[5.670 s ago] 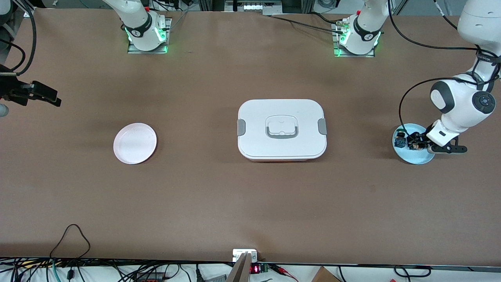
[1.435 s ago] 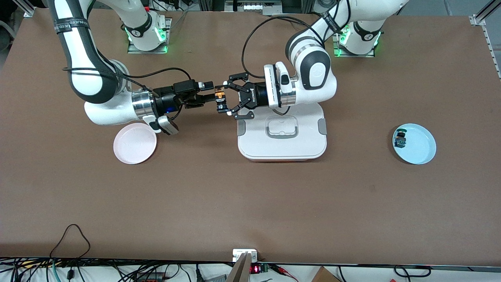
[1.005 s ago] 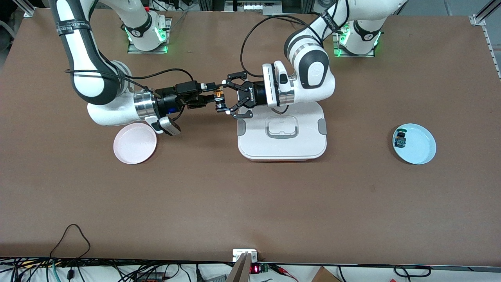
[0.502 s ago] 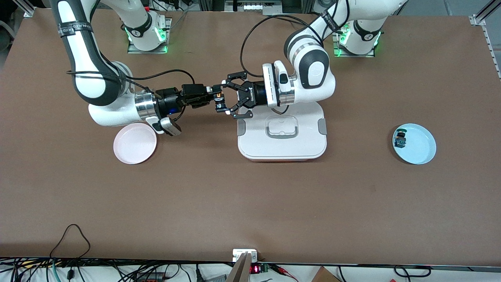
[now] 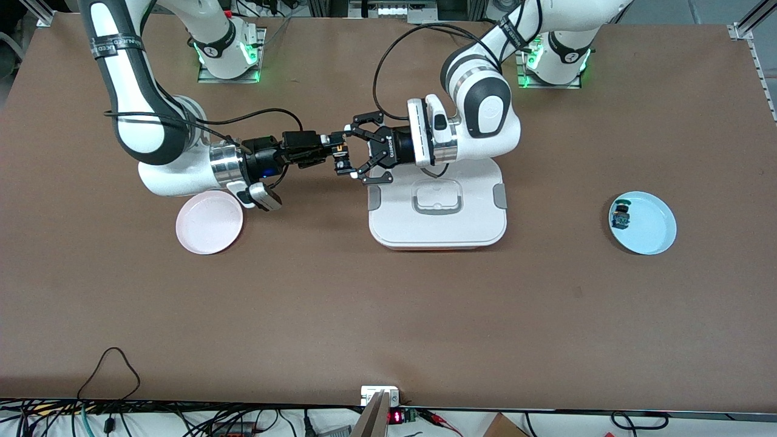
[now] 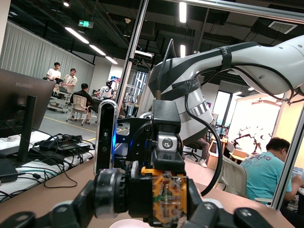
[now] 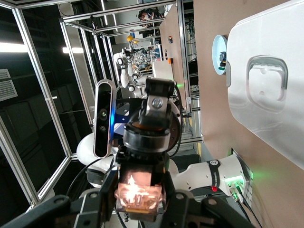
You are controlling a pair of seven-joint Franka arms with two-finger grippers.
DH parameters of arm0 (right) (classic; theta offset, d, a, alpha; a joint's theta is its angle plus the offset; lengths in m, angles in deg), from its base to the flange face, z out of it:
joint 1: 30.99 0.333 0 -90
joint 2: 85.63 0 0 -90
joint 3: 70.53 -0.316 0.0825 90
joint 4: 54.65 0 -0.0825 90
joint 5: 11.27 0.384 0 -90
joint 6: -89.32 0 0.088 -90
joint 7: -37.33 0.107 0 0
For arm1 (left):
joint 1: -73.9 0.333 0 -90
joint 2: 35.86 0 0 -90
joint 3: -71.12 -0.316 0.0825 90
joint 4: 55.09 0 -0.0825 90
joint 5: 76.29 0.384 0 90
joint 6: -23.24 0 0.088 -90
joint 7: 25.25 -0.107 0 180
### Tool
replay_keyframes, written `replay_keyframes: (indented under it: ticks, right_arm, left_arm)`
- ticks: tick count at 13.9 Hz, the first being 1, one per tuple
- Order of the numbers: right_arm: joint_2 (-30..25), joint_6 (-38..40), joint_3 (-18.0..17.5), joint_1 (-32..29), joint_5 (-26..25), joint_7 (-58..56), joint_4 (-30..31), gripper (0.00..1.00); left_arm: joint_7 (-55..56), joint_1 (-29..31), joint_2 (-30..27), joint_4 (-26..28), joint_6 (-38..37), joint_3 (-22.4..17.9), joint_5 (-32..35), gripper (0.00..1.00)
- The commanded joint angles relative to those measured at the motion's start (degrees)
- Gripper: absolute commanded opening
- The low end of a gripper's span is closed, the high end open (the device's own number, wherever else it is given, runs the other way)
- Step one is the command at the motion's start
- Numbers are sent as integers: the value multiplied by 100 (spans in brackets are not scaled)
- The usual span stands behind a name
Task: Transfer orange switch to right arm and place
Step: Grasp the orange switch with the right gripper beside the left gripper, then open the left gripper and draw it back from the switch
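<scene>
The orange switch [image 5: 341,149] hangs in the air between both grippers, over the table beside the white box's corner at the right arm's end. My left gripper [image 5: 350,152], the claw, is opening to let it go; in the left wrist view [image 6: 142,203] the switch [image 6: 166,197] shows its black barrel and brassy-orange rear. My right gripper [image 5: 332,150] has come in from the other end, and its fingers [image 6: 164,142] sit above and below the switch. In the right wrist view [image 7: 137,197] they press flush on both sides of the switch [image 7: 137,190].
A white lidded box [image 5: 437,233] stands mid-table under the left wrist. A pink plate [image 5: 209,222] lies under the right forearm. A blue plate [image 5: 655,230] at the left arm's end holds a green-capped switch [image 5: 620,215].
Earlier the left gripper took the switch from the blue plate and carried it to mid-table. In the last second the right gripper closed on the switch; the left has begun to open.
</scene>
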Motion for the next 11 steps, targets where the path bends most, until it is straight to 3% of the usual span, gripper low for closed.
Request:
replay_keyframes:
  ticks: [1,6,11]
  right_arm:
    - [13,-15,27,57,98,-79,-69,0]
    - [-4,-42,44,-4,98,-80,-78,0]
    - [-83,29,80,-460,-103,-88,-78,0]
  left_arm:
    - [43,81,-33,-35,57,29,-137,100]
    - [595,537,-130,-52,-75,64,283,100]
    - [2493,1012,-244,-254,-524,73,2013,100]
